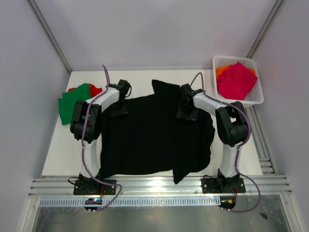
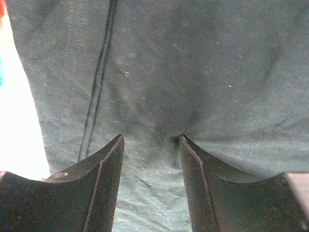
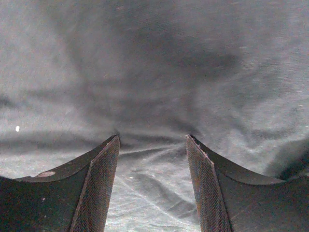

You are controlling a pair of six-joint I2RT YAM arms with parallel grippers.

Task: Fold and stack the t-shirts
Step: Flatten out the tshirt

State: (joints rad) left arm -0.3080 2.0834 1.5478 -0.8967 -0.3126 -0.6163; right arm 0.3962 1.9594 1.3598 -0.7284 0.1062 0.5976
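A large black t-shirt (image 1: 154,140) lies spread over the middle of the table, with a flap folded up at its far edge. My left gripper (image 1: 117,110) is on its far left part. The fingertips (image 2: 118,140) press into the dark cloth (image 2: 193,72) with the jaws apart, nothing pinched between them. On the shirt's far right part sits my right gripper (image 1: 187,113), also open, with wrinkled cloth (image 3: 154,63) bunching between its tips (image 3: 193,140). A green t-shirt (image 1: 72,104) lies folded on a red one (image 1: 95,89) at the far left.
A white lattice basket (image 1: 257,99) at the far right holds a magenta-pink t-shirt (image 1: 236,79) and an orange one (image 1: 222,71). White walls close in the table (image 1: 63,150) on three sides. A metal rail (image 1: 159,186) runs along the near edge.
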